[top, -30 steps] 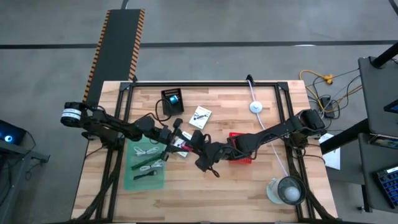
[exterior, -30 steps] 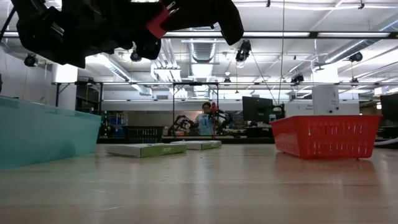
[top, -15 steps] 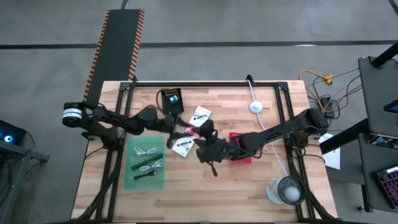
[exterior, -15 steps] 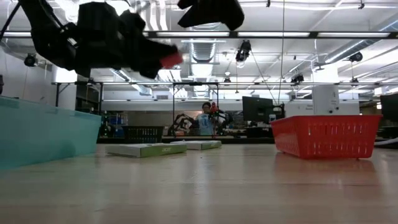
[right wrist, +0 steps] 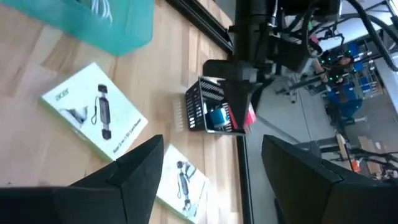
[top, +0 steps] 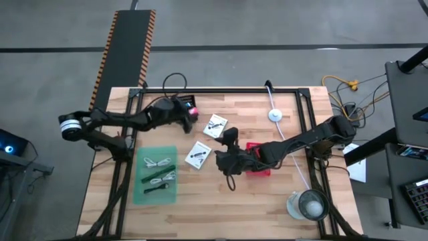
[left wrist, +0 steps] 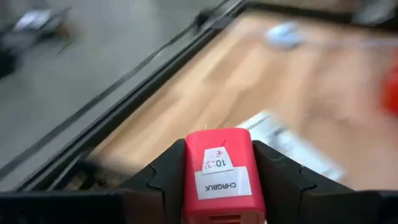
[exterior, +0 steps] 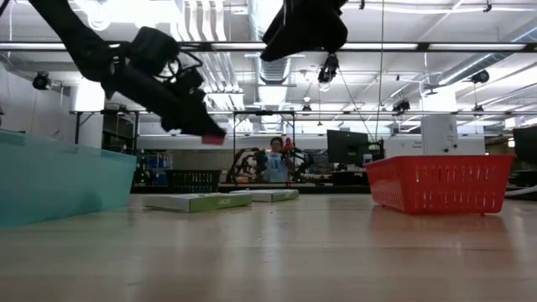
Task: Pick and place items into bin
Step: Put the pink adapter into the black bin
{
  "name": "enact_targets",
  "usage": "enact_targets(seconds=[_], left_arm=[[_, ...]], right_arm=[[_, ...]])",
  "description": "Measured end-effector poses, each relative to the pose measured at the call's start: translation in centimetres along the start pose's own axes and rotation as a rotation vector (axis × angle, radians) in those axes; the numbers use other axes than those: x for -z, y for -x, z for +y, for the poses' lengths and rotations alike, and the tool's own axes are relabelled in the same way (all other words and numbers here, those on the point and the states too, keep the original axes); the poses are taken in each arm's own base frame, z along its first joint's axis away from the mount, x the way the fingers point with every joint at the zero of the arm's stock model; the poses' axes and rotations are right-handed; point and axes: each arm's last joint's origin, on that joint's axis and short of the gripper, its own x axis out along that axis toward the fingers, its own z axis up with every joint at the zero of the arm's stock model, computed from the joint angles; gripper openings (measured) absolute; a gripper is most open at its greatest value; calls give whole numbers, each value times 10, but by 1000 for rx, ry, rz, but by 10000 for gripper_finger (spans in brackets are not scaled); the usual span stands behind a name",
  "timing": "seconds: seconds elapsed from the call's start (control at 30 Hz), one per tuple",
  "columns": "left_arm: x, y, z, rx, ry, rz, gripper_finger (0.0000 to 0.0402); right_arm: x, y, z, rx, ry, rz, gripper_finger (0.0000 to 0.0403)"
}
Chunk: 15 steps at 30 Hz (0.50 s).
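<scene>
1. Since the earlier high frame, the left gripper point(top: 192, 112) is being swung from mid-table to the far edge, over the black basket point(top: 182, 107).
2. Left wrist view: a red charger point(left wrist: 219, 171), labelled "CHRGBLK", is being clamped between its fingers.
3. Right wrist view: the right gripper point(right wrist: 208, 165) is being held open and empty, nearest a white packet point(right wrist: 96, 117) marked "acer".

Bright, even overhead light; ceiling strips point(exterior: 210, 21) glare, left wrist view's background motion-blurred.
</scene>
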Motion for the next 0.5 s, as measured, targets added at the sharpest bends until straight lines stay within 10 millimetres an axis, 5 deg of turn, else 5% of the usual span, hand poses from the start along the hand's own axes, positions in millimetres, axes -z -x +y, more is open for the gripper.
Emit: enact_targets(seconds=[0.17, 0.5], left_arm=[[6, 0, 10, -121, 45, 165, 139], [7, 0, 12, -172, 44, 170, 159]], right_arm=[[8, -4, 6, -5, 23, 25, 249], [11, -6, 5, 1, 3, 35, 245]])
